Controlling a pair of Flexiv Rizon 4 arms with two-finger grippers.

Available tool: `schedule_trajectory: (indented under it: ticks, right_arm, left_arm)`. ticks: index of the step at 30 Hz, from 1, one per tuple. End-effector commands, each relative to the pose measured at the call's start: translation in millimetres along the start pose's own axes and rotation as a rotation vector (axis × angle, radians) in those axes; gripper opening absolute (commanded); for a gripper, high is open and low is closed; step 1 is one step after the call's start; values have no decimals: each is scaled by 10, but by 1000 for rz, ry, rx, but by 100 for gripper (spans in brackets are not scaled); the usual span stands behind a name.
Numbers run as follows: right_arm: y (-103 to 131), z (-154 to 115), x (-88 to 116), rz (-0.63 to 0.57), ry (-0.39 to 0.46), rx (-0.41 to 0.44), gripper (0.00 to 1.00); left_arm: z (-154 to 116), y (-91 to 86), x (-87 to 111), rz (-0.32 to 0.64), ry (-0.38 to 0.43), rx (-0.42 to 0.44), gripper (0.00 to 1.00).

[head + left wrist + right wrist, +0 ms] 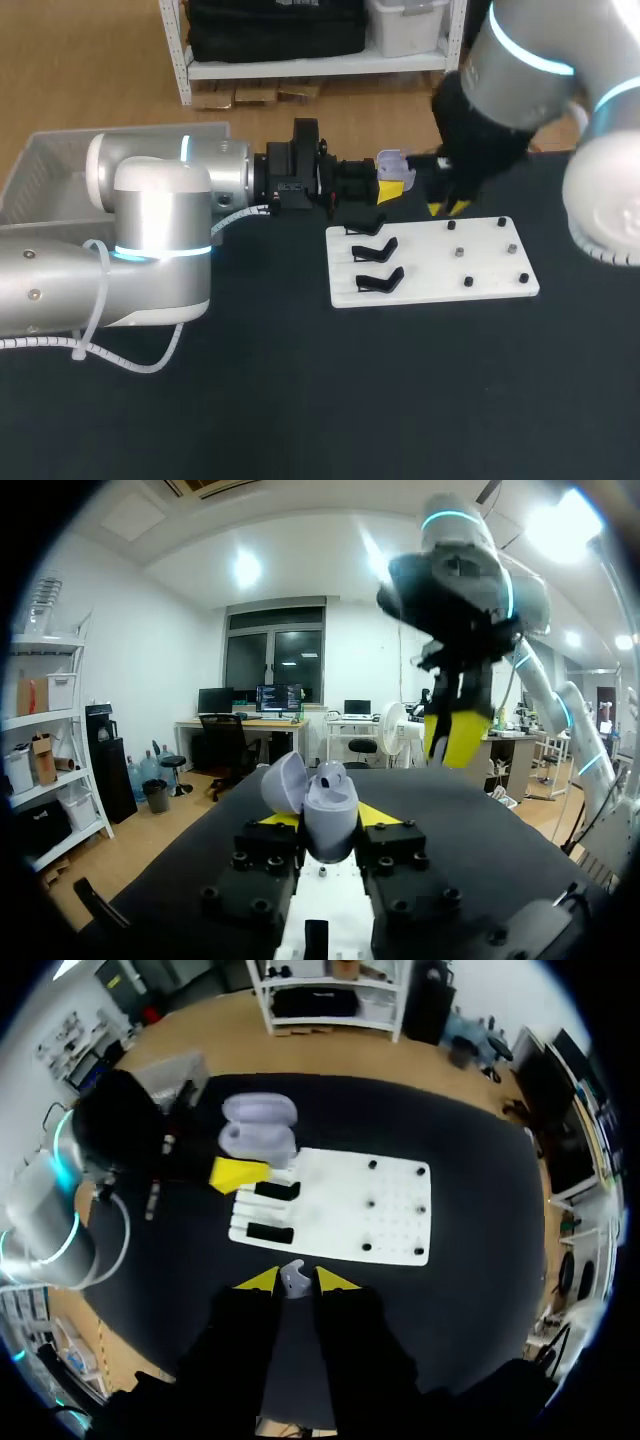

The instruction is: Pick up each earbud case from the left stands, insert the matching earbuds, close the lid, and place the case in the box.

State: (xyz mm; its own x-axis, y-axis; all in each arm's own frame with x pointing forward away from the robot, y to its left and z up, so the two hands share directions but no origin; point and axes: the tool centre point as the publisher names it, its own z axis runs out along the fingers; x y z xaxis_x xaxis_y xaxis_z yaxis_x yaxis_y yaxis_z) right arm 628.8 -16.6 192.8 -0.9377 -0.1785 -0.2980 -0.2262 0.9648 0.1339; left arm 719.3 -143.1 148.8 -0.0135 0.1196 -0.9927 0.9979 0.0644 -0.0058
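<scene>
A lavender earbud case (331, 810) sits between the yellow tips of my left gripper (330, 820), which is shut on it. Its lid (284, 782) stands open and one earbud (328, 773) shows inside. In the head view the case (392, 160) is held just beyond the white board's far left corner. My right gripper (294, 1282) is shut on a small pale earbud (292, 1276), high over the board's near edge. From the left wrist it hangs ahead of and above the case as the right gripper (448, 738). The right gripper (448, 207) is just right of the case.
The white board (440, 262) carries three bare black stands (378, 281) on its left half and several small black pegs (467, 282) on its right. A grey box (50, 165) stands at the table's far left, behind my left arm.
</scene>
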Motion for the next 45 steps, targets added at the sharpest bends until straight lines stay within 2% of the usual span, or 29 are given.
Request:
schedule_trajectory:
  ticks: [1,8,14,20,33,45]
  right_arm:
    - [84,-237,-92,-26,31,-11,0]
    - [173,-247,-370,-55,0,12,0]
    - [281,-183,-566,-150,-20,30,0]
    - [361,-82,-686,-193,-11,25,0]
    - [393,128,-804,-223,0,23,0]
    - [337,231,-818,-224,23,34,0]
  left_arm:
    - [3,-2,11,3,-5,-3,0]
    - [3,-2,11,3,-5,-3,0]
    - [3,-2,11,3,-5,-3,0]
    - [3,-2,11,3,-5,-3,0]
    - [3,-2,11,3,-5,-3,0]
    - [3,-2,11,3,-5,-3,0]
